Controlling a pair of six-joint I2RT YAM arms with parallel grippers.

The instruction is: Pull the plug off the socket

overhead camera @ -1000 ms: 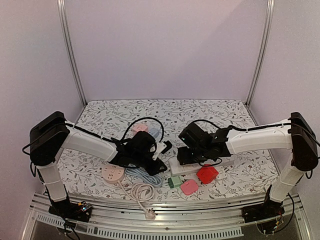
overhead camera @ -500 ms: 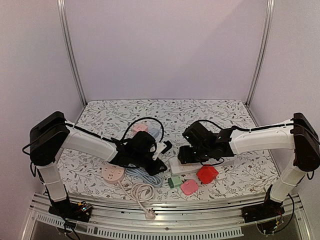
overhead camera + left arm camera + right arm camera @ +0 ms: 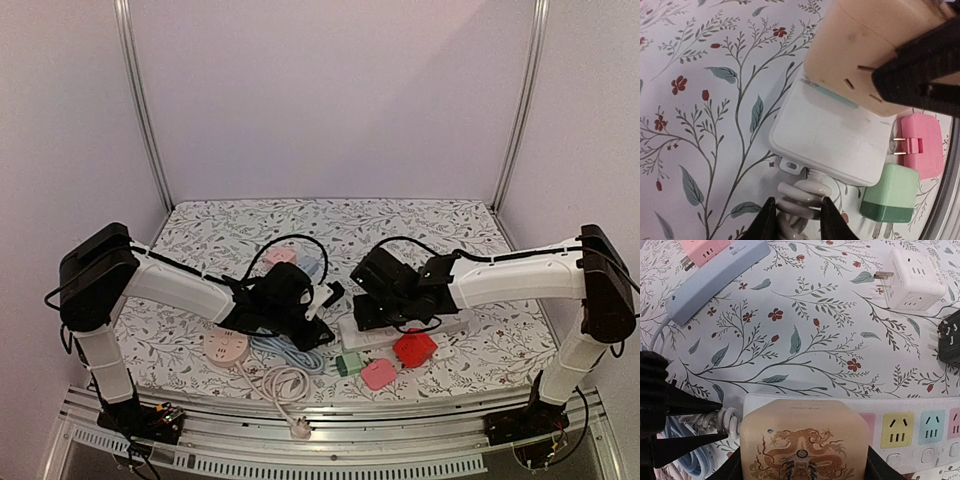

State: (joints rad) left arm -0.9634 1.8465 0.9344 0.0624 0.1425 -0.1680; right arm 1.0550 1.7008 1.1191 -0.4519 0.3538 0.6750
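Note:
A beige plug block (image 3: 802, 445) with a dragon print is held just above the left end of the white power strip (image 3: 900, 430). My right gripper (image 3: 802, 467) is shut on this block from both sides. I cannot tell whether its prongs are still in the socket. In the left wrist view the block (image 3: 865, 50) overlaps the strip's end (image 3: 830, 140). My left gripper (image 3: 797, 220) is shut on the strip's coiled white cord (image 3: 802, 197), right where it leaves the strip. From above, the two grippers (image 3: 318, 318) (image 3: 378, 300) meet at the strip (image 3: 430, 328).
A red plug (image 3: 414, 347), a pink plug (image 3: 378, 374) and a green plug (image 3: 349, 363) lie in front of the strip. A round socket (image 3: 226, 347) and a cord coil (image 3: 285, 385) lie front left. A blue strip (image 3: 715, 275), a white cube adapter (image 3: 915, 277) and a black plug (image 3: 950, 340) lie behind.
My right gripper shifted slightly right and then back left with the beige block in it. The left arm has not moved.

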